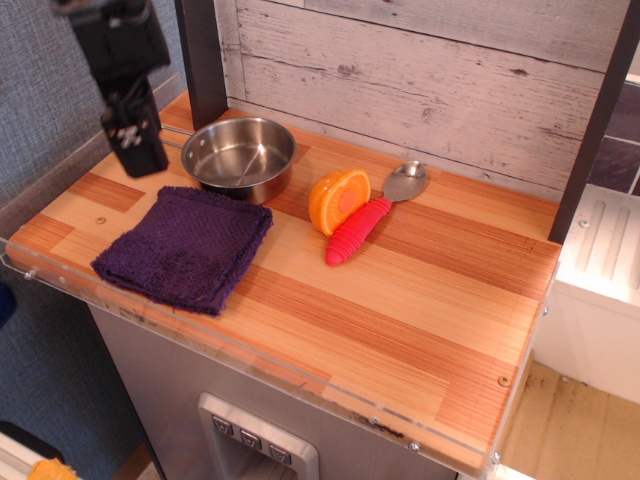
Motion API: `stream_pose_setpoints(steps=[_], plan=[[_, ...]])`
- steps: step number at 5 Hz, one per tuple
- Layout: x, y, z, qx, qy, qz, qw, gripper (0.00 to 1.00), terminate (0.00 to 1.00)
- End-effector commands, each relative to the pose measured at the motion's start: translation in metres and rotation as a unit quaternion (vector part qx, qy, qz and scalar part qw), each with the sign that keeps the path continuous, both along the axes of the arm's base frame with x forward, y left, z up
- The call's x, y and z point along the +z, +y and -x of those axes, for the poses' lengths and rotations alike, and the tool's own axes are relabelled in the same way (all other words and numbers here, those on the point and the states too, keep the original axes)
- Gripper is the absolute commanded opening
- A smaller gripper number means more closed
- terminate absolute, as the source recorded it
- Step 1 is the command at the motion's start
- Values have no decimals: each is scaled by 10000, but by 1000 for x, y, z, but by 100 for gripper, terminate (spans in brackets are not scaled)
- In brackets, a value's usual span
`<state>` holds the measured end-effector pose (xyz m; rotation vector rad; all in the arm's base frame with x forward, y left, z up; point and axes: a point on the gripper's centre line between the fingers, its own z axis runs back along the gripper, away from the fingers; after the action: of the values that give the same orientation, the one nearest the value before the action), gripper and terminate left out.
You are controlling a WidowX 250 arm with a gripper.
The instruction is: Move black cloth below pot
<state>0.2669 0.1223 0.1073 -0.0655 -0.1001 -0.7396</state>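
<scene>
1. Single view, from above/front of the desk (400,330): wood-plank top w/ clear plastic edging, whitewashed board wall behind.
2. End effector (138,155): black, upper left, raised clear of the desk surface, above the desk's left-rear part. Tips point down. Holds nothing. Jaw gap: can't tell, fingers read as one dark block from this angle.
3. Cloth (185,247): dark purple, near-black, ribbed knit. Lies flat on the front-left of the desk, roughly square, turned a bit askew. Its front-left corner sits close to the desk edge. Not touched by the end effector.
4. Pot (240,157): small shallow steel pan, shiny inside, upright, at rear-left near a dark post. The cloth lies directly in front of it; the cloth's rear edge is just beside the pot's front wall, maybe touching, can't tell for sure.
5. Orange half (339,200): right of the pot, cut face toward the camera, standing on edge.
6. Spoon (375,215): steel bowl toward the wall, red ribbed handle toward the front, lying diagonal, touching the orange half's right side.
7. Right half of the desk: bare wood.
</scene>
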Motion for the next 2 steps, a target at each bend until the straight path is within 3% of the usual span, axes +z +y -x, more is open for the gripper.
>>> stream_pose_setpoints(steps=[1,2], plan=[[18,-1,25,1689,158,-258,9852,100,0],[16,-4,35,1808,32,-59,9835,100,0]])
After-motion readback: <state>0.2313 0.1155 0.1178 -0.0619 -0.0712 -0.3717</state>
